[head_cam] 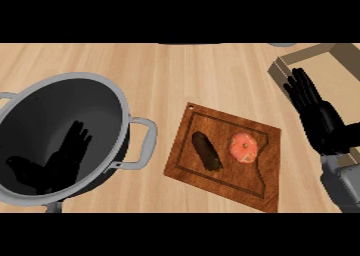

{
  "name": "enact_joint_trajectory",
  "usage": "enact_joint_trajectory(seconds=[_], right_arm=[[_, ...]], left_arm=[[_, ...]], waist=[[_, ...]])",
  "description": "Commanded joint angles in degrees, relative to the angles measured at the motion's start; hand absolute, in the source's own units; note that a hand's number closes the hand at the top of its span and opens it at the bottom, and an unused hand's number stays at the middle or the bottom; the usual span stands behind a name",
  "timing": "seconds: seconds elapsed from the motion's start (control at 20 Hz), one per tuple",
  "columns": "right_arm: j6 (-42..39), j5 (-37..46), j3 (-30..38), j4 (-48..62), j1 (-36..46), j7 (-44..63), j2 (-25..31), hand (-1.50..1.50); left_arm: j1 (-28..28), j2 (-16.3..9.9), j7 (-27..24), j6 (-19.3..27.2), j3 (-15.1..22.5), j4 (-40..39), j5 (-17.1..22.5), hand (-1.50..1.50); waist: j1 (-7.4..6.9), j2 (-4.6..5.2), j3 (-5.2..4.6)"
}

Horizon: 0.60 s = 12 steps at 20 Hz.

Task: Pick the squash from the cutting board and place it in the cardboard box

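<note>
Cardboard box cropped (right edge), partly behind right hand

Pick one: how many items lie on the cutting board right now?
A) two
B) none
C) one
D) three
A: the cutting board carries two things, a dark elongated squash at its left and a round pinkish item beside it; neither the right hand nor the left hand touches them.

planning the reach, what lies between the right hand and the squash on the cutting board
In the head view, only the pinkish round item lies between the right hand and the squash, on the cutting board.
</note>
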State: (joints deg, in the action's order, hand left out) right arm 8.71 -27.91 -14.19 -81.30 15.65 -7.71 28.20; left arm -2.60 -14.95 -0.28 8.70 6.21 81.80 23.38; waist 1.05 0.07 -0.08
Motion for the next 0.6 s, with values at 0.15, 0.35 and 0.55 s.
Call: enact_joint_trajectory(seconds=[0.15, 0.35, 0.55], right_arm=[[-6.5, -1.6, 7.6, -7.3, 5.8, -0.8, 9.7, -1.5], [-12.3, 8.6, 6.5, -5.2, 5.6, -2.5, 22.8, -1.5], [-16.9, 12.9, 7.4, 1.4, 2.9, -18.9, 20.0, -1.5]], left_arm=[[7.9, -9.7, -3.6, -3.0, 1.8, 5.9, -10.6, 0.0], [11.4, -14.3, -5.8, -7.3, 4.7, 7.1, -15.2, 0.0], [15.2, -12.1, -6.7, -7.5, 6.5, 4.6, -18.0, 0.0]], waist=[[0.77, -0.8, 0.18], [1.39, -0.32, 0.09], [-0.65, 0.3, 0.19]])
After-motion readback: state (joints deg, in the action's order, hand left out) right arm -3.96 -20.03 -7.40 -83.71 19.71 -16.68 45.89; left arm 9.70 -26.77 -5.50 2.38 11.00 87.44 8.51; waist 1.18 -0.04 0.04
